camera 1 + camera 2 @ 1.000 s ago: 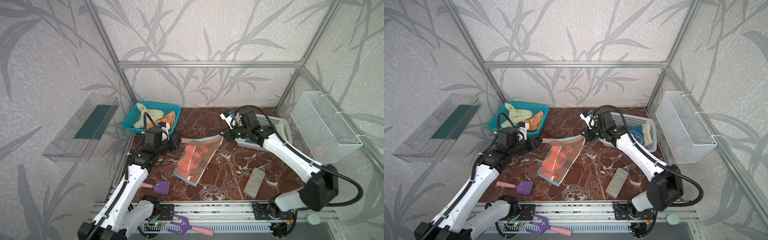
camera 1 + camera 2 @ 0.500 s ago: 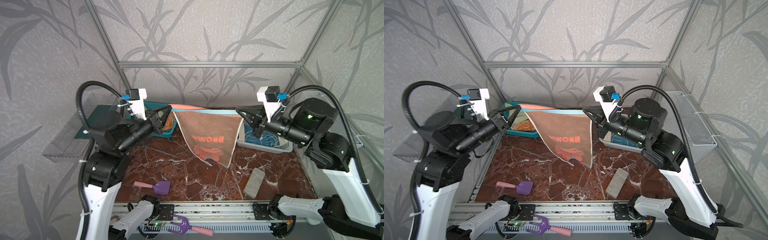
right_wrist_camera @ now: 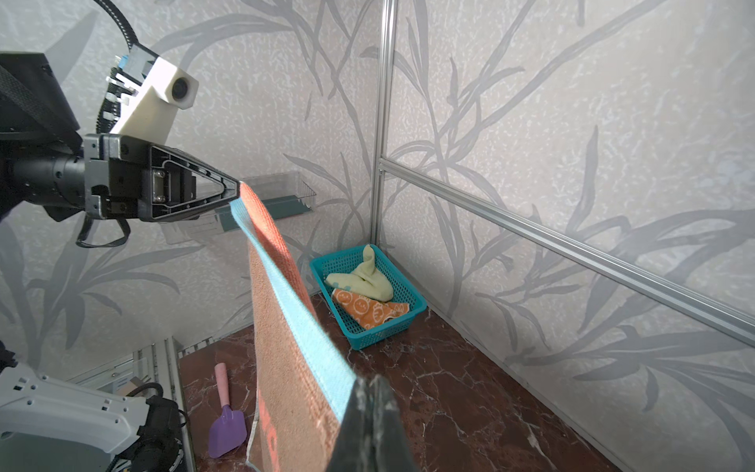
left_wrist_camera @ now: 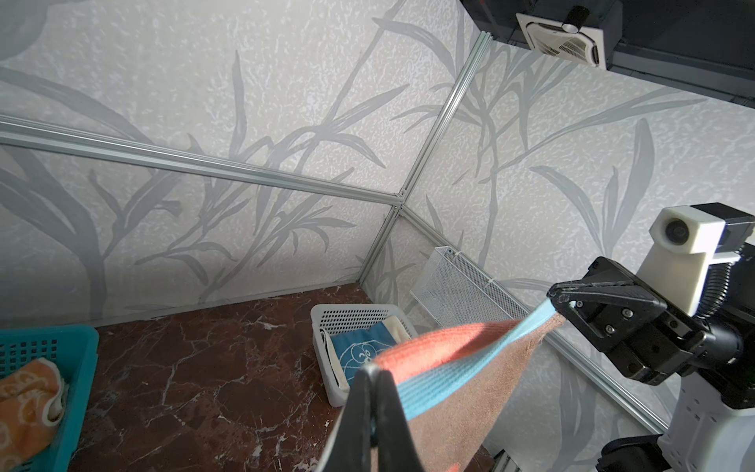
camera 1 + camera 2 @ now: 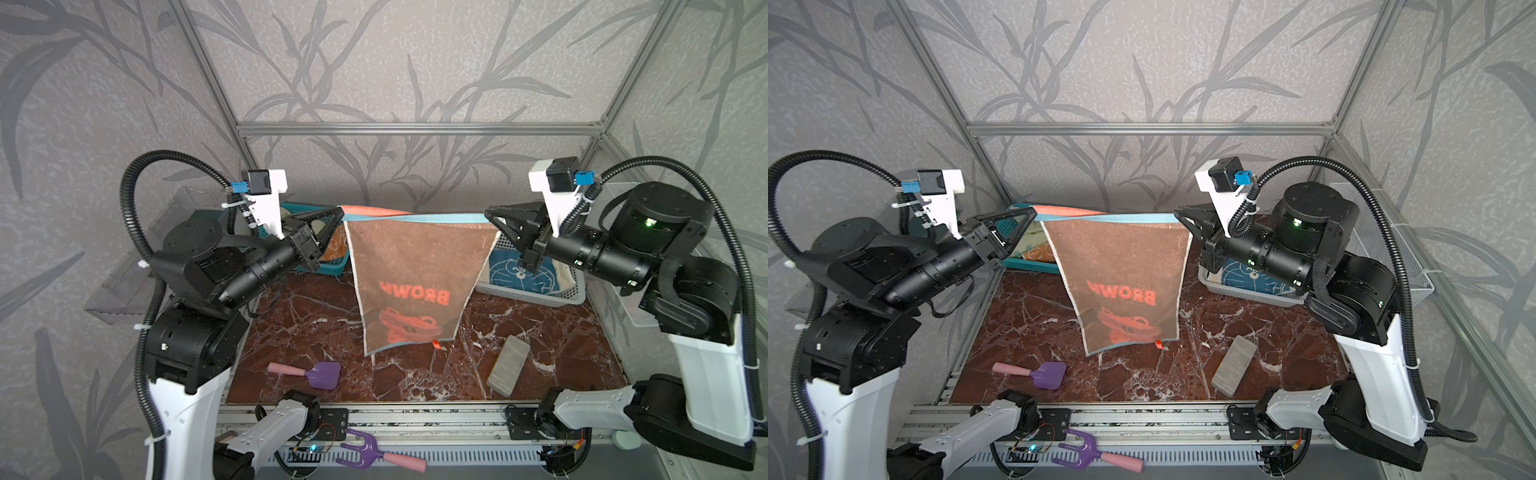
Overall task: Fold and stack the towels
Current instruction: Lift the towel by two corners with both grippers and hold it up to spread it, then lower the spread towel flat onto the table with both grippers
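The brown "BROWN" bear towel (image 5: 419, 282) (image 5: 1125, 274) hangs spread in the air over the marble table, its blue-edged top hem stretched level between both grippers. My left gripper (image 5: 341, 212) (image 4: 374, 370) is shut on the hem's left corner. My right gripper (image 5: 487, 215) (image 3: 369, 382) is shut on its right corner. The towel's bottom edge hangs just over the tabletop. A blue cartoon towel (image 5: 519, 276) (image 4: 359, 355) lies in the white basket (image 4: 351, 314). The orange towel (image 3: 367, 310) and the pale yellow towel (image 3: 367, 278) lie in the teal basket (image 3: 412, 310).
A grey block (image 5: 509, 365) lies at the front right of the table and a purple scoop (image 5: 316, 374) at the front left. A purple fork (image 5: 374, 453) rests on the front rail. A wire basket (image 5: 1391, 245) hangs on the right wall, a clear shelf (image 5: 120, 282) on the left wall.
A second ago the brown towel hung lower from both grippers, its lower part folded over. Both arms have lifted it, and it now hangs stretched between them.
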Controlling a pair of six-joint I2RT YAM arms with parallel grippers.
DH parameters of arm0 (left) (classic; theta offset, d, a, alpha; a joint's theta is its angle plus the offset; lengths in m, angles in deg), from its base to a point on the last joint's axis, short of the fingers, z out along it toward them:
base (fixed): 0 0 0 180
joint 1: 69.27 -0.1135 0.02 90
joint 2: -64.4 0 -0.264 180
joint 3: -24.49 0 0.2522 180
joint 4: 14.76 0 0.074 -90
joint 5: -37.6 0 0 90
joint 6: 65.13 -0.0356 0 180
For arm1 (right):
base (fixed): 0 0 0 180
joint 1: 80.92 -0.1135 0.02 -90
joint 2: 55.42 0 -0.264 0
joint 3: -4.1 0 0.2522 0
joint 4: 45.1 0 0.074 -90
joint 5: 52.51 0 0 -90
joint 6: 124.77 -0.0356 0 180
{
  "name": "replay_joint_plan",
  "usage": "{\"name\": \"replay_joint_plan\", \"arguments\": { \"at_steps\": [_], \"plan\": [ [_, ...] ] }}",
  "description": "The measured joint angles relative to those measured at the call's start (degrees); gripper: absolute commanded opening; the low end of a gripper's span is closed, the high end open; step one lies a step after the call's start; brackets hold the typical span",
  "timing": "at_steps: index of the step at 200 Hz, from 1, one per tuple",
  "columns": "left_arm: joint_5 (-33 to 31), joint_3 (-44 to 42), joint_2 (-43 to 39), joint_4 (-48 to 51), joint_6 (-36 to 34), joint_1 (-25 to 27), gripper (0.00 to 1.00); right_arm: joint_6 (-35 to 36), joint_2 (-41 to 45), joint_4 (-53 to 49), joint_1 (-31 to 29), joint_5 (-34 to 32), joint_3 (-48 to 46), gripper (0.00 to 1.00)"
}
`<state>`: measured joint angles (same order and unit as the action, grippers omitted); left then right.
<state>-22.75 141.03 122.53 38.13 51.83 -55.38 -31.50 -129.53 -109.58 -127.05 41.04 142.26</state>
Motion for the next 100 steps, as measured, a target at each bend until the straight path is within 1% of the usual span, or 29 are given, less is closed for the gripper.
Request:
{"name": "replay_joint_plan", "arguments": {
  "at_steps": [15, 24, 49, 60, 68, 82, 85, 88, 91, 92, 98, 99, 100],
  "plan": [
    [-1.11, 0.0, 1.88, 0.31, 0.04, 0.0, 0.0, 0.13, -1.68, -0.33, 1.29, -1.81, 0.09, 0.0],
    [-1.68, -0.11, 3.1, 0.2, 0.11, -0.02, 0.0, -0.09, -3.82, -0.85, 3.96, -1.7, 0.72, 0.0],
    [-3.65, -3.74, 8.04, -3.21, 0.2, -0.02, 0.0, -1.2, -12.83, -0.92, 13.92, 2.82, 2.64, 0.0],
    [-4.98, -6.25, 10.47, -5.07, 0.2, -0.15, 0.0, -1.07, -17.16, -0.57, 16.63, 4.37, 2.43, 0.0],
    [-5.97, -8.17, 12.92, -6.75, 0.2, -0.52, 0.0, -0.68, -21.38, -0.17, 18.58, 5.4, 2.43, 0.0],
    [-7.32, -11.28, 19.54, -10.4, 0.26, -1.7, 0.0, 0.04, -29.77, 0.72, 20.98, 6.69, 3.56, 0.0],
    [-7.39, -11.67, 21.03, -11.06, 0.28, -1.92, 0.0, 0.15, -30.47, 0.72, 21.31, 6.93, 3.82, 0.0],
    [-7.48, -12.04, 22.77, -11.87, 0.28, -2.4, 0.0, 0.28, -33.75, 0.5, 21.9, 7.32, 5.22, 0.0],
    [-7.56, -12.31, 24.13, -12.76, 0.35, -2.64, 0.0, 0.39, -35.21, 0.2, 22.1, 7.21, 6.25, 0.0],
    [-7.58, -12.5, 25.57, -13.31, 0.46, -2.82, 0.0, 0.48, -37.35, -0.13, 22.43, 7.54, 7.63, 0.0],
    [-7.63, -12.74, 27.67, -14.75, 0.55, -3.32, 0.0, 0.7, -41.59, -0.04, 22.99, 7.8, 11.21, 0.0],
    [-7.63, -12.85, 28.96, -15.3, 0.68, -3.54, 0.0, 0.81, -43.67, -0.15, 23.19, 7.98, 12.31, 0.0],
    [-7.61, -12.94, 29.9, -15.82, 0.68, -3.69, 0.0, 0.81, -43.67, -0.15, 23.19, 7.98, 12.31, 0.0]
  ]
}}
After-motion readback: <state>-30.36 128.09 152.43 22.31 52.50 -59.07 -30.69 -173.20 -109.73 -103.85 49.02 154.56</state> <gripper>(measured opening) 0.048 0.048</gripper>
